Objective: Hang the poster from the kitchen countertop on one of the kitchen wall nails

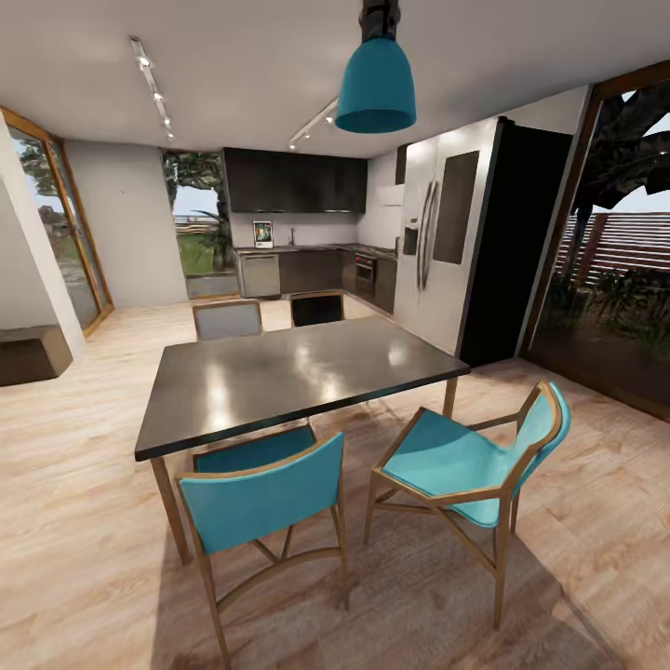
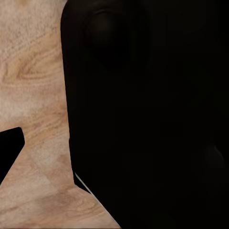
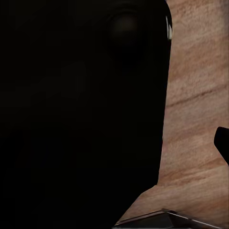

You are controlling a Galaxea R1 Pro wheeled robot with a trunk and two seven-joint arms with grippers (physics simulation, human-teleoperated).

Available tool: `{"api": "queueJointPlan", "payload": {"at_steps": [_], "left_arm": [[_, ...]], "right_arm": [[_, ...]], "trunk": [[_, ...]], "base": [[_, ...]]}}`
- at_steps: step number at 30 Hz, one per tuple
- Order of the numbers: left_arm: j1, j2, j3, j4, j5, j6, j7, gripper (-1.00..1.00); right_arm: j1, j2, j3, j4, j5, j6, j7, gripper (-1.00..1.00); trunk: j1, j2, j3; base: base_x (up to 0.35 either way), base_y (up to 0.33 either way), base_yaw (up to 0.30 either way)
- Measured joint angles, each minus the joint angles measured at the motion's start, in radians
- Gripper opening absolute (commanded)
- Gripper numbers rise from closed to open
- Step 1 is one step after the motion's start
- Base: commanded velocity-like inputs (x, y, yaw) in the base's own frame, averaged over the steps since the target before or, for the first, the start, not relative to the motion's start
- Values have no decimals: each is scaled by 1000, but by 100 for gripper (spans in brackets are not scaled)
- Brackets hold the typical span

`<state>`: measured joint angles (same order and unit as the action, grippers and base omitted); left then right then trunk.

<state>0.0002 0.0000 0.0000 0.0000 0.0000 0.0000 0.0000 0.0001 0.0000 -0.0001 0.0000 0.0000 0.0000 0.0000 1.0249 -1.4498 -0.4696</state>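
Far across the room, the poster (image 1: 263, 234) stands upright on the kitchen countertop (image 1: 307, 247), leaning against the white back wall under dark upper cabinets. It is small at this distance, with a dark frame and a pale border. In the left wrist view, a dark robot body (image 2: 143, 114) hangs over the wooden floor (image 2: 33, 71). A black tip (image 2: 9, 148) at the edge may be a finger. The right wrist view shows the same dark mass (image 3: 81, 114) with a black tip (image 3: 222, 143) over floor. Neither view shows how the jaws stand.
A dark dining table (image 1: 288, 372) stands straight ahead between me and the kitchen. Two teal chairs (image 1: 265, 507) (image 1: 475, 461) are on the near side and two more chairs (image 1: 228, 319) at the far side. A tall steel fridge (image 1: 456, 233) is at the right, and a teal pendant lamp (image 1: 376, 84) hangs overhead. Open floor runs along the left.
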Motion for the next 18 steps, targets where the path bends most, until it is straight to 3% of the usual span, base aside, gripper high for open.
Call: {"api": "queueJointPlan", "payload": {"at_steps": [6, 18], "left_arm": [[1, -24, -6, -23, -3, -3, 3, 100], [1, -24, -6, -24, -3, -3, 3, 100]], "right_arm": [[-24, -7, 7, -17, 3, -5, 0, 100], [-24, -7, 7, -17, 3, -5, 0, 100]], "trunk": [[0, 0, 0], [0, 0, 0]], "base": [[0, 0, 0], [0, 0, 0]]}}
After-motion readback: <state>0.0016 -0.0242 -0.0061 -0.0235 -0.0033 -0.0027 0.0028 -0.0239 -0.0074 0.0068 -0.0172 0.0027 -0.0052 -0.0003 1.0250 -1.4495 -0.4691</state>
